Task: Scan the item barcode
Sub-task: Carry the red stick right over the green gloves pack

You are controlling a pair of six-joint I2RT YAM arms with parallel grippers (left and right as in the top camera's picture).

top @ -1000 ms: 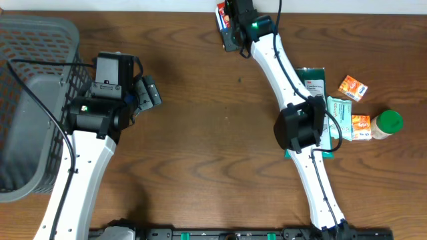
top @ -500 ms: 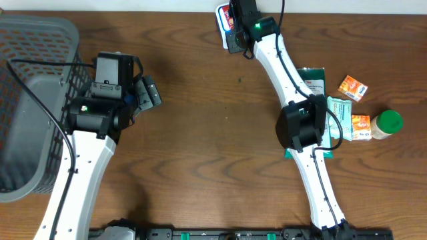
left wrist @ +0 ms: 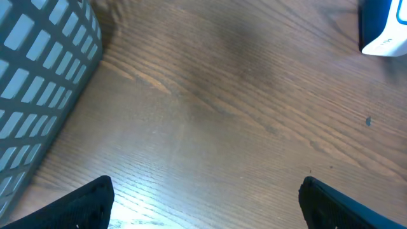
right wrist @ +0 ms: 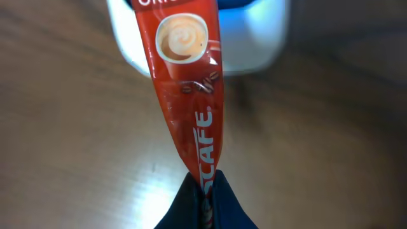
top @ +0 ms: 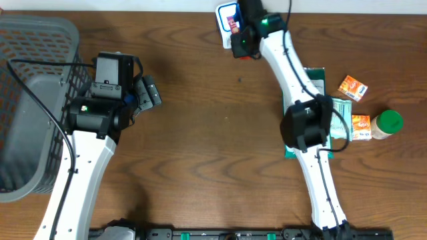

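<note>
Left gripper (left wrist: 205, 207) hovers over the wood table (top: 200, 140) mid-left, jaws wide apart, nothing in them. Grey basket (top: 47, 25) sits just to its left. On the right, beside the right arm: green packet (top: 315, 81), orange box (top: 353, 87), green-lidded jar (top: 388, 123). Far centre: right gripper (right wrist: 203, 194) is pinched tight on the near end of the red coffee sachet (right wrist: 187, 95). The sachet's far end is over the white-and-blue scanner (right wrist: 254, 48) at the far table edge. Can't tell if they touch.
</note>
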